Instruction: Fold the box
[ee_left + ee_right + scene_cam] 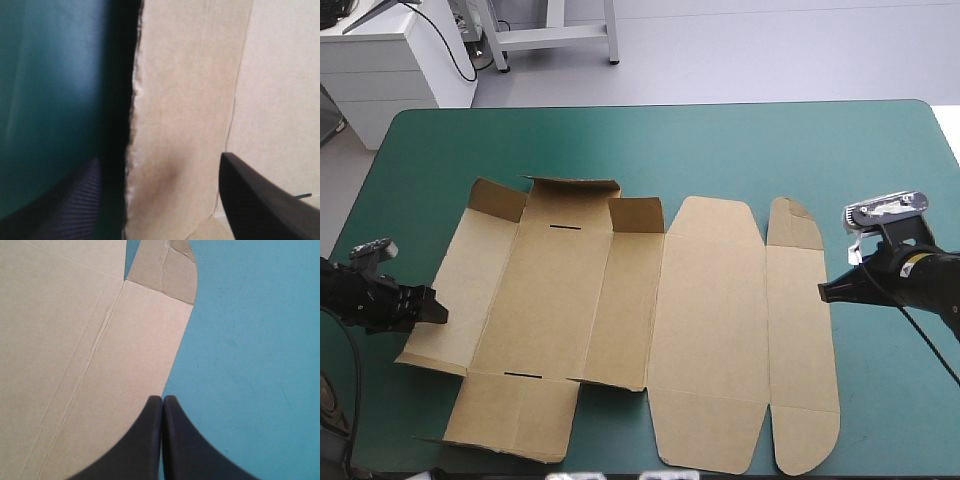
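Fingers of my left gripper (160, 157) stand apart, empty, astride the left edge of the box (620, 310). It lies opened out across the middle of the table (740, 150), long axis left to right. My right gripper (162, 399), fingers pressed together and empty, points at its right edge.

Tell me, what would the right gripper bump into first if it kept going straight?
Probably the box: the shut right gripper points at its nearest long flap, tips at that edge. Whether it hits or skims over the board is unclear.
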Controlling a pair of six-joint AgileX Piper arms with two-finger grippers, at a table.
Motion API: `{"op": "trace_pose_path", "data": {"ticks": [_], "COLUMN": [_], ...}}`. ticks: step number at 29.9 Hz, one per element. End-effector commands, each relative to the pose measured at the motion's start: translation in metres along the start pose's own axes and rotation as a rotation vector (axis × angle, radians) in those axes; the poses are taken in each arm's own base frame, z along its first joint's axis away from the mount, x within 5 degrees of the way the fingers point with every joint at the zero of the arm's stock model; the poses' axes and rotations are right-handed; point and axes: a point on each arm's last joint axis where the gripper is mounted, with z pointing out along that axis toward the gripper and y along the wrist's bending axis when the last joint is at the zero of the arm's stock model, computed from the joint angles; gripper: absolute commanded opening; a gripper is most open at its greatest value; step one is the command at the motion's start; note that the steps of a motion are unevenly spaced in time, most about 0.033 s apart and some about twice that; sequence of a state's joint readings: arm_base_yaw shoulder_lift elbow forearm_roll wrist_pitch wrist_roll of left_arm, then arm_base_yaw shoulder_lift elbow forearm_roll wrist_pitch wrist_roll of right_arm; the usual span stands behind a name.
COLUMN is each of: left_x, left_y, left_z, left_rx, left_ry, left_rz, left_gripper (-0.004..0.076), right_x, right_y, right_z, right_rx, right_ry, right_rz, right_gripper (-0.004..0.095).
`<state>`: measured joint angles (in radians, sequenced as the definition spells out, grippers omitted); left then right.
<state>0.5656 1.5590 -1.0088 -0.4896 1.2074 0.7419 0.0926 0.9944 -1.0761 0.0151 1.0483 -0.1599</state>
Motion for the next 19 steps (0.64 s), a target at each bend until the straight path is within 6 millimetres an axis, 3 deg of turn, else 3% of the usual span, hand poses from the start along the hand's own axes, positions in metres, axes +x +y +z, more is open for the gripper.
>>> {"op": "trace_pose_path", "data": {"ticks": [1,8,19], "left_x": [-0.004,-0.005,-0.014], "left_y": [-0.007,0.000,-0.017], "left_z": [-0.004,0.011,0.018], "left_rx": [0.080,0.140,0.211], "left_ry": [-0.030,0.033,0.014], "left_rz": [0.009,-0.012,0.061], "left_gripper": [0.0477,0.0477,0.0477], "right_x": [-0.007,-0.004,-0.004], "right_y": [-0.003,-0.002,-0.002], "right_z": [-0.011,-0.010,-0.010], "right_rx": [0.020,0.014,0.012], "right_ry": [-0.082,-0.043,-0.043], "right_rz": [-0.001,0.000,0.005], "right_gripper": [-0.0021,-0.0021,-0.0021]}}
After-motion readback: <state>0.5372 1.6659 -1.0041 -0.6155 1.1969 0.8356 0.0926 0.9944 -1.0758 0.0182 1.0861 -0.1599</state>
